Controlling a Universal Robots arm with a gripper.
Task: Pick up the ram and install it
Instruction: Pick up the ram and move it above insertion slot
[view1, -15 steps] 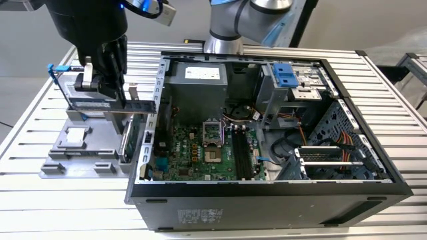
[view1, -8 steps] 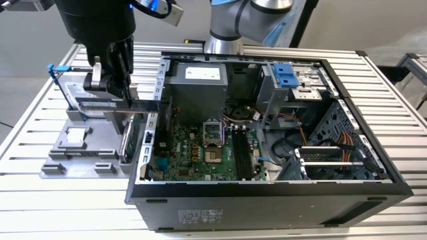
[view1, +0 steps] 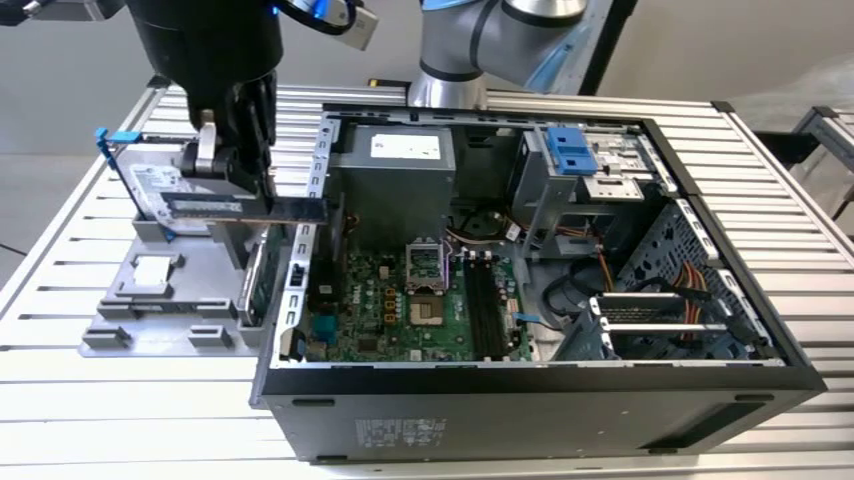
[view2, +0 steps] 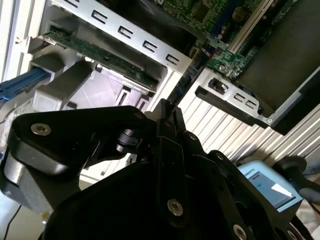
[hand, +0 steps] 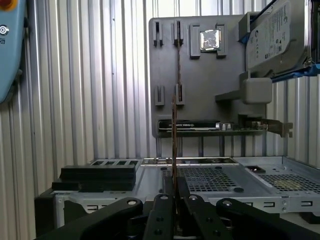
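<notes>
Plainly the ram (view1: 287, 210) is off its holder and in the gripper (view1: 240, 190), which is closed tight on the middle part of it. In the exterior view the stick lies level and juts from the gripper toward the open computer case (view1: 534, 400), one end at the case's wall on the exterior view's left. It is above that wall, well apart from the black memory slots (view1: 481, 300) on the motherboard (view1: 400, 310).

In the first wrist view the ram (hand: 174, 130) shows edge-on as a thin upright line rising from between the black fingers (hand: 161, 212), which press on it from both sides. In the second wrist view the dark stick (view2: 187, 80) runs out from the gripper (view2: 169, 117) toward the case's slotted rear panel.

Beside the case, on the exterior view's left, sits a grey holder tray (view1: 114, 335). It carries a hard drive (view1: 167, 185) in a blue frame, an expansion card (hand: 200, 125) with a metal bracket and a square processor chip (view1: 154, 268). Everything stands on a slatted metal table (view1: 80, 420)
</notes>
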